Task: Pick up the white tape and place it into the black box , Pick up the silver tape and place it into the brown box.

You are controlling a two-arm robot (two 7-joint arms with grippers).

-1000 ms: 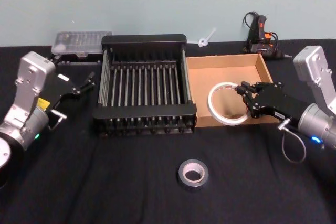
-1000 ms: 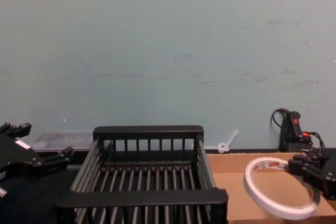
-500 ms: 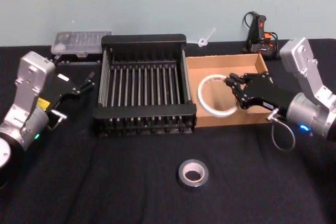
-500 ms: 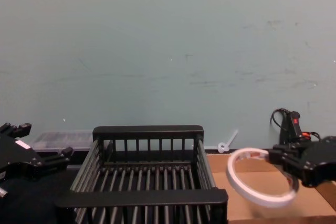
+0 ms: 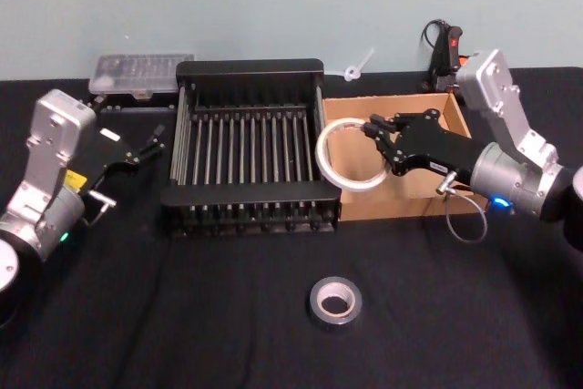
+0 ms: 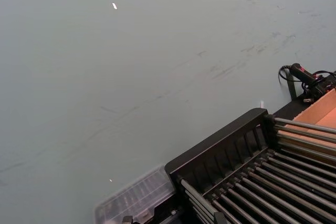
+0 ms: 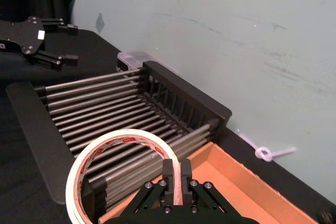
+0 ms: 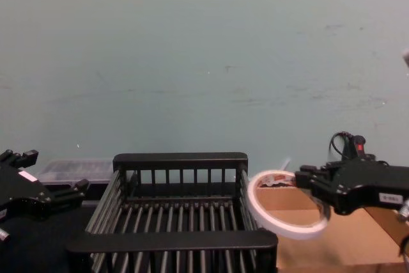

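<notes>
White tape (image 5: 352, 154): thin wide ring with a cream core and red print, held in the air over the seam between the black box and the brown box, tilted and clear of both.
Handling: judged light and somewhat springy (a thin ring could flex or twist if squeezed across its width); best taken by pinching the band through its thickness, one finger inside and one outside.
Right gripper (image 7: 176, 181): fingers were clamped on the band at the ring's near edge in just that way.
Left gripper (image 5: 146, 145): parked at the left of the black box, fingers spread apart and holding nothing.
Silver tape (image 5: 334, 302): small thick roll lying flat on the black cloth in front of both boxes; judged denser and stiffer, easiest gripped across its wall.
Black box (image 5: 249, 209): slatted crate, nothing was inside.
Brown box (image 5: 451, 112): shallow cardboard tray touching the crate's right side, nothing was resting on its floor.
</notes>
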